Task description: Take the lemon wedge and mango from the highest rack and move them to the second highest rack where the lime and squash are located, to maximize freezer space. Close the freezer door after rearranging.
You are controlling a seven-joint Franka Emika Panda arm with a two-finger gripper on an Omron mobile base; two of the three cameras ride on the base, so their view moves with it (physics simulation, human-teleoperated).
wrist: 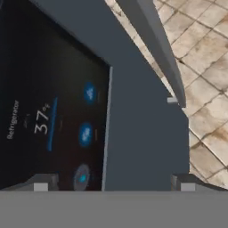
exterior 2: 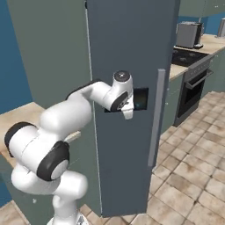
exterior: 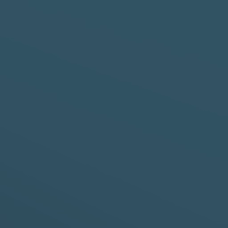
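The freezer door (exterior 2: 127,167) is a tall slate-blue panel with its outer face toward me and a long grey bar handle (exterior 2: 156,118) at its right. My white hand (exterior 2: 125,103) is up against the door's dark display panel (exterior 2: 141,99). In the hand view my gripper (wrist: 113,186) is open with nothing between its tips, which straddle the edge of the display (wrist: 49,120) and the door face (wrist: 142,133). The handle (wrist: 156,49) slants above. The lemon wedge, mango, lime, squash and both racks are hidden behind the door.
A plain slate-blue surface (exterior: 114,114) stands close before the left base camera. An oven (exterior 2: 193,88) and a counter with a coffee machine stand to the right. Tiled floor (exterior 2: 193,176) lies before the door, and a wooden counter (exterior 2: 17,118) is at the left.
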